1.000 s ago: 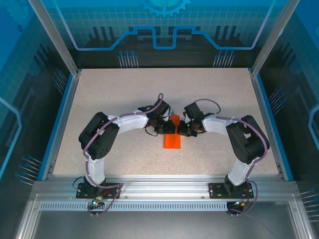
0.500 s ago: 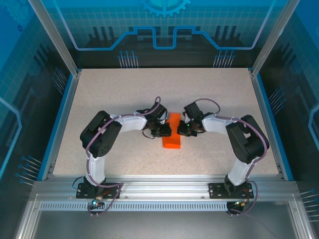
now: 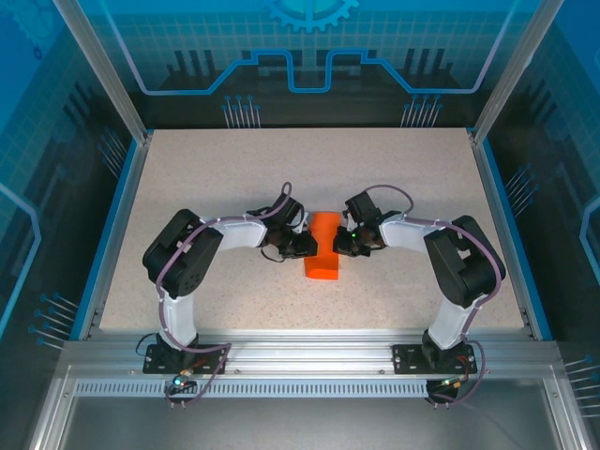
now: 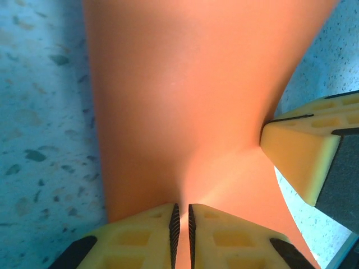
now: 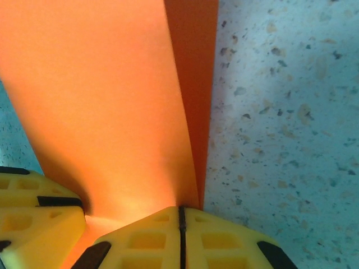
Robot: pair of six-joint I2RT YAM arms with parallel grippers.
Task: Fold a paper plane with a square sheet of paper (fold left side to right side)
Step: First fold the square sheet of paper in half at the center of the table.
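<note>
The orange sheet of paper lies mid-table as a narrow upright strip, folded over on itself. In the right wrist view a paler top layer covers a darker under-layer that shows along its right edge. My left gripper is at the strip's left edge. Its jaws stand a hair apart, with orange paper rising between the pads. At the right edge my right gripper is shut tight on the paper's edge. Each wrist view shows the other gripper's yellow finger against the paper.
The speckled tabletop spreads around the paper, bounded by blue rails at the sides and a metal frame in front. Both arms bend inward, so the grippers face each other closely across the strip.
My left gripper has slid a little to the left, uncovering more of the strip's upper part. The right gripper has barely moved.
</note>
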